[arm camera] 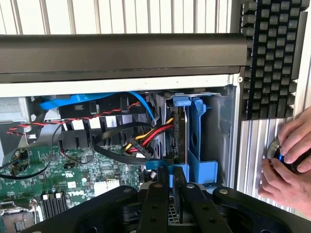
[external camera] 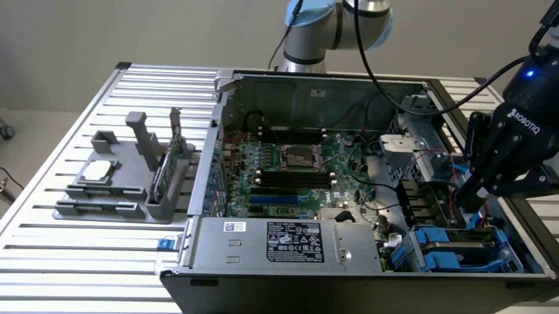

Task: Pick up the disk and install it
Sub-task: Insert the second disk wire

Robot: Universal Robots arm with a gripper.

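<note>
The disk (arm camera: 179, 138) stands on edge in its blue carrier (arm camera: 197, 145), inside the drive bay at the corner of the open computer case (external camera: 306, 85). In the exterior view the disk (external camera: 456, 246) sits low in the blue bay at the front right. My gripper (external camera: 469, 198) reaches down into the case just above that bay. In the wrist view my gripper (arm camera: 170, 188) has its black fingers drawn close together, with only a thin slit between them. Their tips are right at the near end of the disk's carrier. That end is most likely clamped between them.
Red, yellow and black cables (arm camera: 141, 141) run beside the bay. A person's hands (arm camera: 286, 160) and a black keyboard (arm camera: 272, 58) lie outside the case wall. On the exterior view's left, a grey holder (external camera: 114, 196) carries a silver chip (external camera: 96, 171) and a memory stick (external camera: 162, 173).
</note>
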